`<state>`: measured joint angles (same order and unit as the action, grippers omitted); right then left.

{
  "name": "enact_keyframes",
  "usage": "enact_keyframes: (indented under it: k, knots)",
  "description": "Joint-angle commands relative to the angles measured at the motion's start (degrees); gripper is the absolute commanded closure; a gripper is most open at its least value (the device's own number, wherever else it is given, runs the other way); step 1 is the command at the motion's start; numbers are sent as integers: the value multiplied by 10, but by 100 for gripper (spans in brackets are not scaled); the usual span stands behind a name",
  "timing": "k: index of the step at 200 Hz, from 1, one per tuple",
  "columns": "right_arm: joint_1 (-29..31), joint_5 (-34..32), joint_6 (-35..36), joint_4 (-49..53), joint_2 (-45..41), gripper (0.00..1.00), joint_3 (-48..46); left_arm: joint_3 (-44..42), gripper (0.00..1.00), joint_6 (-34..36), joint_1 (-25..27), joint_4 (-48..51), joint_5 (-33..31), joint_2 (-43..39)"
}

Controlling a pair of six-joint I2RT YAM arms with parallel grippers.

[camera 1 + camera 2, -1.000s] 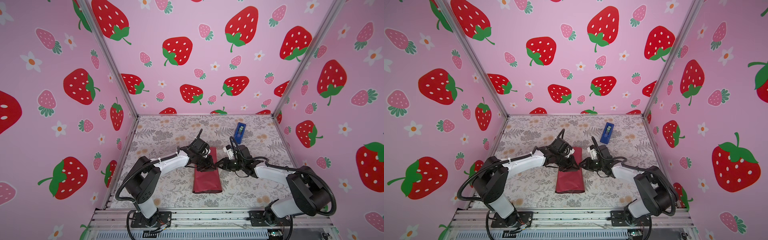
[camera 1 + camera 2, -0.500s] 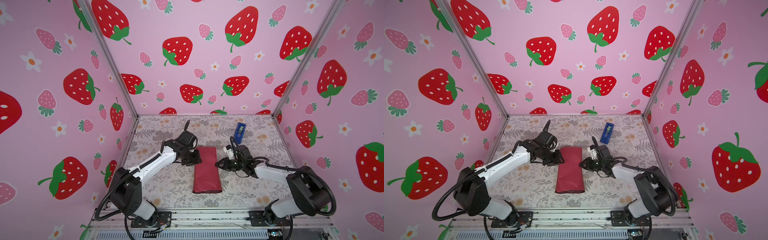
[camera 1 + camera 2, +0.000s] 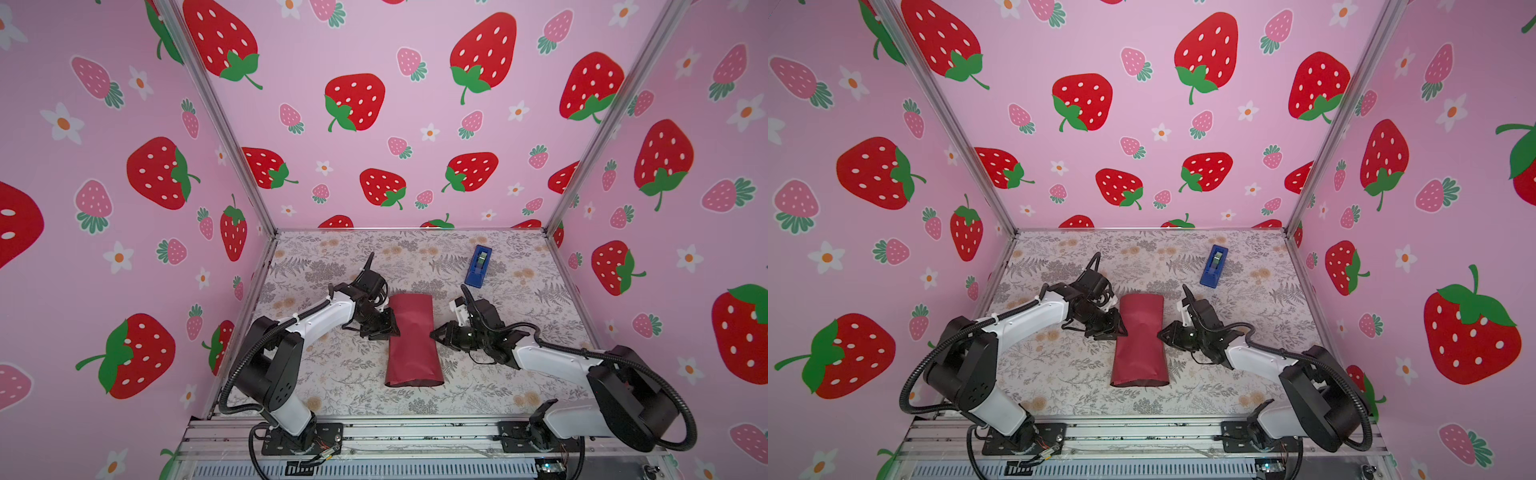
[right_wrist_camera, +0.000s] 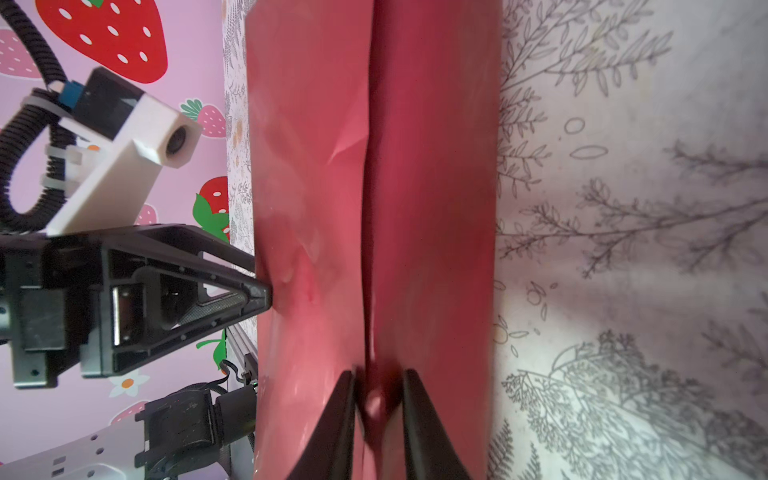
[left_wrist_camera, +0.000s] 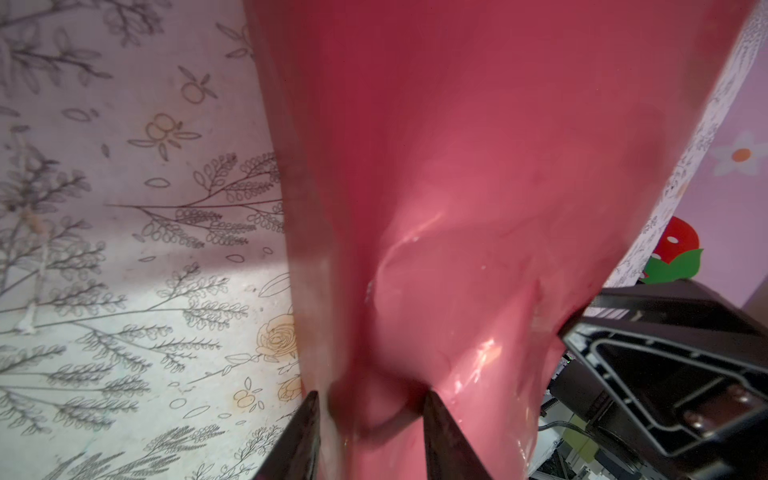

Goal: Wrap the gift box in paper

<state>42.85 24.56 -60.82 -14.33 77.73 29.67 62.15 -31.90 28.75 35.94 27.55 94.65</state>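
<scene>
- The left gripper (image 3: 392, 328) meets the left edge of the thin dark red paper (image 3: 411, 338), its jaws part-open with a bulge of paper between them.
- The paper, folded into a long tube, lies mid floral-print surface (image 3: 332, 374).
- The right gripper (image 3: 435, 332) pinches the paper's right edge in narrow jaws.
- A narrow bright-blue tape dispenser (image 3: 478, 266) lies farther back, well apart.

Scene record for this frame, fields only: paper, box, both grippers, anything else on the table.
paper: maroon, folded into a long sleeve, lying between the grippers
gift box: not visible
left gripper: at the paper's left edge, jaws apart around a paper bulge; grip unclear
right gripper: at the paper's right edge, pinching a paper ridge
tape dispenser: blue, back right, apart from the paper
</scene>
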Motion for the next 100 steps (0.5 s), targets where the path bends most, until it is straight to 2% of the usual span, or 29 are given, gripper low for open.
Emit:
enact_keyframes:
  k: [1, 31, 72, 100]
  knots:
    - [36, -30, -89, 0, -14, 78, -26, 21, 59, 34, -1, 17, -18, 30]
    - [63, -59, -130, -18, -37, 78, -31, 43, 59, 55, -10, 31, -19, 38]
    - [94, -86, -151, -22, -42, 79, -21, 74, 59, 83, -20, 53, -12, 42]
    - [95, -100, -153, -24, -37, 79, -31, 93, 59, 80, -21, 85, -45, 21]
